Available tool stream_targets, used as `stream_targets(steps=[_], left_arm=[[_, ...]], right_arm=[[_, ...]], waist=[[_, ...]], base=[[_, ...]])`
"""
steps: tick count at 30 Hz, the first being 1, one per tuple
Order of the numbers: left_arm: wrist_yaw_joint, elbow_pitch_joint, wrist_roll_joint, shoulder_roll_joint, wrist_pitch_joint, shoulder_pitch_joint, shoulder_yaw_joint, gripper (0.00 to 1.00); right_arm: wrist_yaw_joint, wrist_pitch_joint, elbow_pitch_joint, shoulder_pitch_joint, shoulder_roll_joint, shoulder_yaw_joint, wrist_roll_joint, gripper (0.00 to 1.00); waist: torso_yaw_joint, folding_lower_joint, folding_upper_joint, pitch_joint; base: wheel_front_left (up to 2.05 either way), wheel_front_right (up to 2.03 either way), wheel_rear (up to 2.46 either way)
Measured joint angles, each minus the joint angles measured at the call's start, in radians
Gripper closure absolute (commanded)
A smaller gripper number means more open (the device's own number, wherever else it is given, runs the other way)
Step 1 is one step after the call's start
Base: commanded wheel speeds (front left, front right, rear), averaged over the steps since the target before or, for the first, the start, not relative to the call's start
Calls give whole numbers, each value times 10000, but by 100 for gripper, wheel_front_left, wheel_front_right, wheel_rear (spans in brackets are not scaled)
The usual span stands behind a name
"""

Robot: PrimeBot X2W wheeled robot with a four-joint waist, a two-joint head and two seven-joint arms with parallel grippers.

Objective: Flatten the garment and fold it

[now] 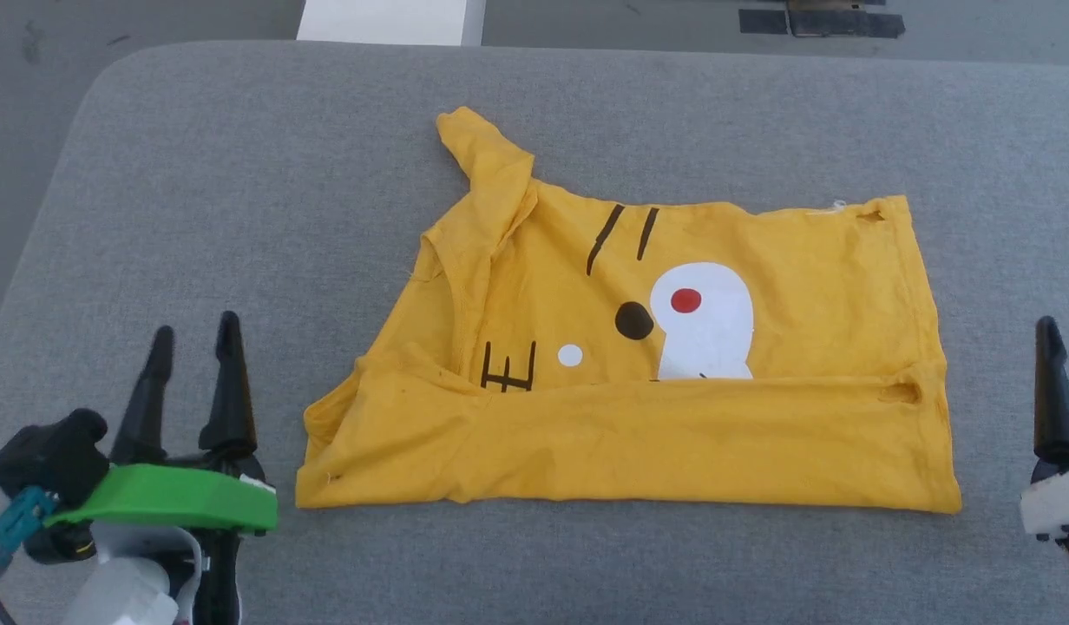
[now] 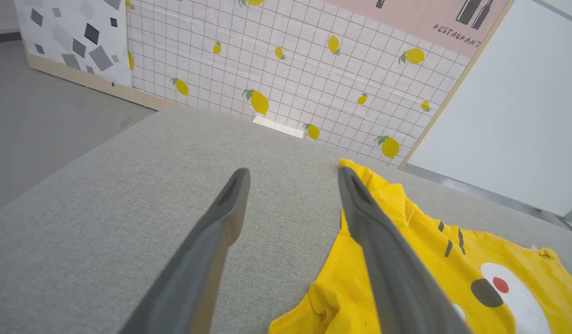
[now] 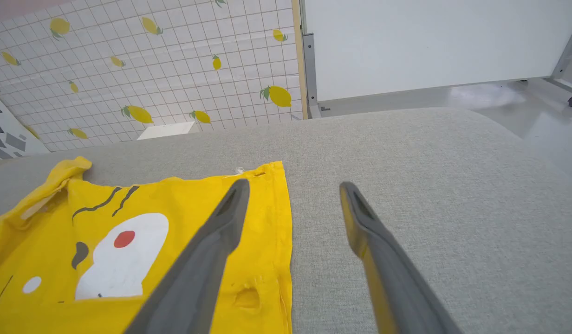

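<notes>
The garment (image 1: 673, 434) (image 2: 434, 278) (image 3: 184, 199) is lying print side up in the middle of the grey padded table (image 1: 239, 217), with its near edge folded up in a long plain band that is covering the bottom of the cartoon face. One sleeve (image 1: 482, 152) is sticking out toward the far left, and the cloth around the collar is sitting rumpled. The white muzzle with its red dot and the black stripes are showing above the fold. The left gripper (image 1: 196, 328) (image 2: 293, 171) is hovering just beside the shirt's near left corner, its two fingers standing wide apart with nothing between them. The right gripper (image 3: 293, 183) is waiting off the shirt's right edge, likewise spread and empty, and one of its fingers (image 1: 1053, 391) is rising at the head view's right border. A lemon-patterned tiled wall (image 2: 290, 69) is standing beyond the table.
</notes>
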Motion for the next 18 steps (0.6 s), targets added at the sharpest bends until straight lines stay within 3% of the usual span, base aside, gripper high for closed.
stream_targets(steps=[4,10,14,18], left_arm=[[125,-1221,2000,-1018,-29,665,974,0],[-412,-1697,4725,-2157,-29,1761,1312,0],[-700,-1526,5097,-2991,-29,2231,1440,0],[-1047,-1264,5166,-3317,-29,2533,1672,0]], right_arm=[[0,-1271,-360,519,690,-146,-1122,0],[0,-2545,-420,1178,1101,-40,-2305,0],[0,-2840,50,1451,1141,-42,-2096,0],[0,-3020,362,1572,1147,-71,-1845,0]], waist=[[19,0,0,-81],[25,0,0,-245],[68,0,0,-416],[111,0,0,-614]], base=[[0,0,0],[0,0,0],[0,0,0],[0,0,0]])
